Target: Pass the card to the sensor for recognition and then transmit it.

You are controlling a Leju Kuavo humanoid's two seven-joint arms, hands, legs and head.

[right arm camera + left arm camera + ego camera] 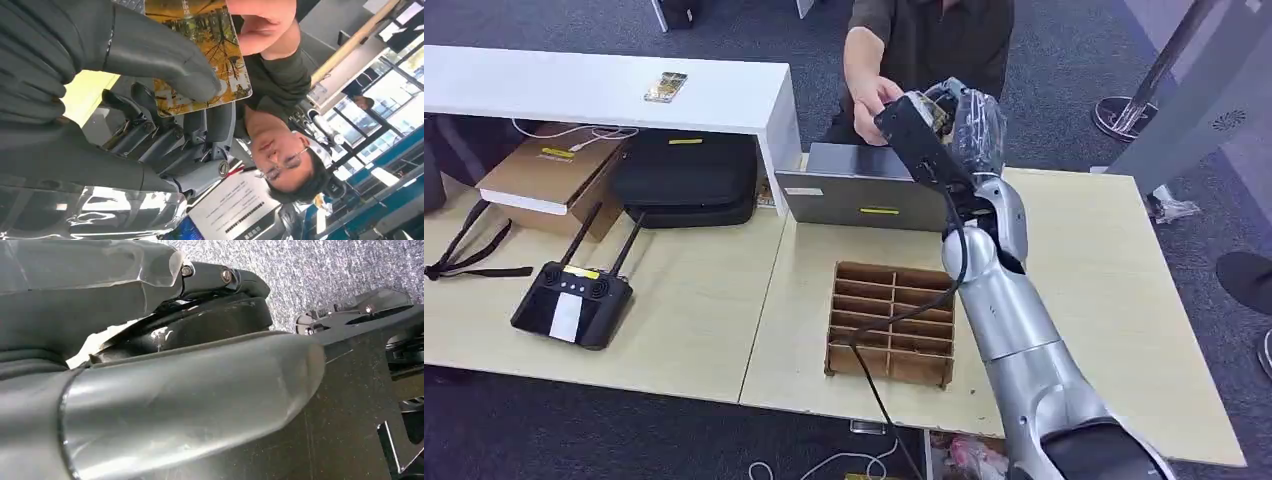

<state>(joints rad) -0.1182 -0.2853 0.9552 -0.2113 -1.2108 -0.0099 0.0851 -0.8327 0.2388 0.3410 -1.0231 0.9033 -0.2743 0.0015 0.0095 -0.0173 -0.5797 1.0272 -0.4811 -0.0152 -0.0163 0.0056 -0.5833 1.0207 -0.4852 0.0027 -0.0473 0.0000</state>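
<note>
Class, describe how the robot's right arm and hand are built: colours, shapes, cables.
The right arm is a glossy silver, rounded shell with a black cable trailing along it. The right hand has a grey ribbed cover, a thick grey thumb and darker jointed fingers.

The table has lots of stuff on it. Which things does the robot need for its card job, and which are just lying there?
Needed for the job:
card, pinched by the right hand
person's hand, taking the card

Just lying about:
cardboard divider tray
black remote controller
black bag
cardboard box
second card on the white shelf
</note>
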